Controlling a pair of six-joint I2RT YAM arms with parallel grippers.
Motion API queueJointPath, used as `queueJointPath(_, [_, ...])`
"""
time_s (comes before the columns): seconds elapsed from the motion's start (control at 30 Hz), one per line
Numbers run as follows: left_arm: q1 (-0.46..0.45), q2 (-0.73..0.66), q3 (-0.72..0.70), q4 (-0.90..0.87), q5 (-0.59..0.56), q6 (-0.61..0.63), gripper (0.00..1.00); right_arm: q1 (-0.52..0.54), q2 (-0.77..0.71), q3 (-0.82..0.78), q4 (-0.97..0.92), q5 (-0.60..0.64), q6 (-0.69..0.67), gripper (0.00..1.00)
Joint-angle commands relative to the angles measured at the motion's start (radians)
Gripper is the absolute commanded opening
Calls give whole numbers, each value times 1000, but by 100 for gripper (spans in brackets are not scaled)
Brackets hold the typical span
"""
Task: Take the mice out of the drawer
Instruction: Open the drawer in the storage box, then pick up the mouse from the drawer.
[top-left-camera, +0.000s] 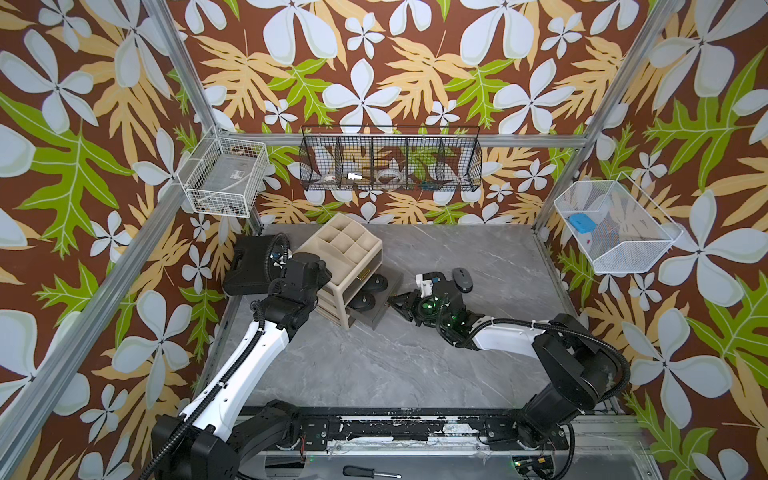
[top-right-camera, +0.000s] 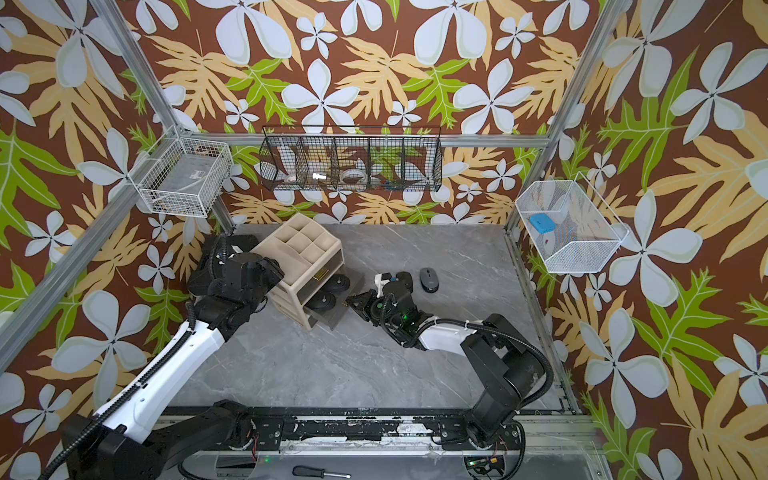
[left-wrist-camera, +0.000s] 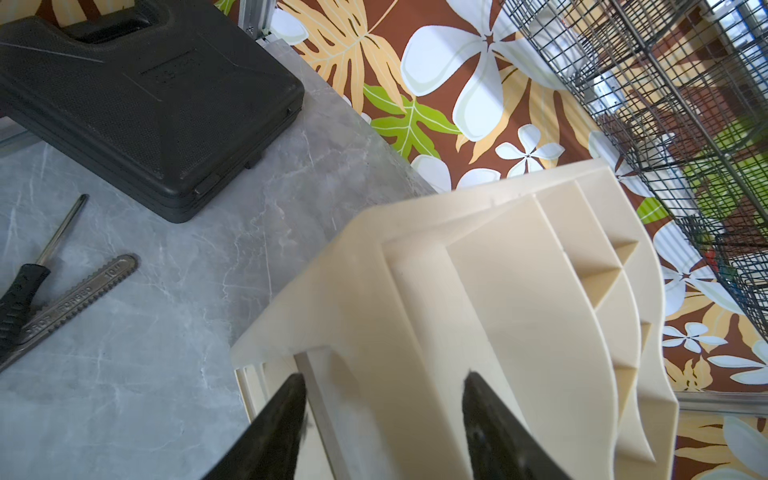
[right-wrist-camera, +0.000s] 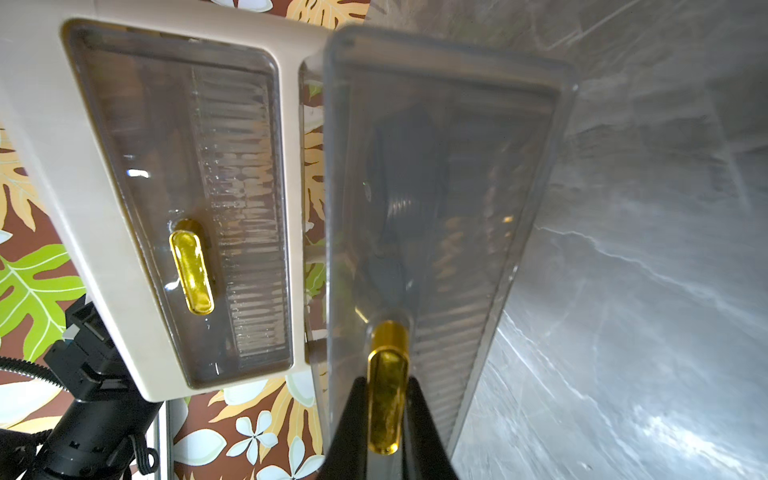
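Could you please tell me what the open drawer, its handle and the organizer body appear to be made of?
Open drawer: smoky translucent plastic, probably; dark mice show through its ribbed front. Handle: gold-toned polished metal or plated plastic, judging by mirror-like glints. Organizer body: matte cream plastic, seemingly, evenly coloured with moulded dividers.

Light: you get bright, even light from above | Shadows: soft, small | Glare: shiny spots on the gold handle (right-wrist-camera: 388, 399) and the table (right-wrist-camera: 665, 436) | Blur: the drawer (right-wrist-camera: 457, 166) looks fuzzy up close | Edges: your left wrist view bends lines
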Motion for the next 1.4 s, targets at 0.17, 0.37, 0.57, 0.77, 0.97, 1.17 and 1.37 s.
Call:
queueJointPath(0.17, [12, 13, 7, -5, -2, 8, 61, 9, -80, -42, -76, 68, -51, 12])
queueJointPath(0.37, [13, 21, 11, -6, 3, 11, 61, 35, -104, -73, -95, 93, -45, 12])
queueJointPath(0.57, [14, 22, 11, -6, 13, 13, 61, 46, -134, -79, -126, 127, -70, 17])
queueJointPath(0.77, [12, 18, 35, -6, 38, 28, 67, 57, -192, -32, -273, 176, -131, 34])
queueJointPath(0.97, [12, -6, 95, -47, 69, 86, 74, 74, -274, 100, -546, 279, -309, 43])
queueJointPath(1.17, [14, -66, 126, -108, 128, 167, 78, 74, -240, 286, -770, 285, -517, 49])
queueJointPath(1.37, [14, -147, 86, -141, 268, 215, 80, 73, -45, 571, -955, 155, -921, 51])
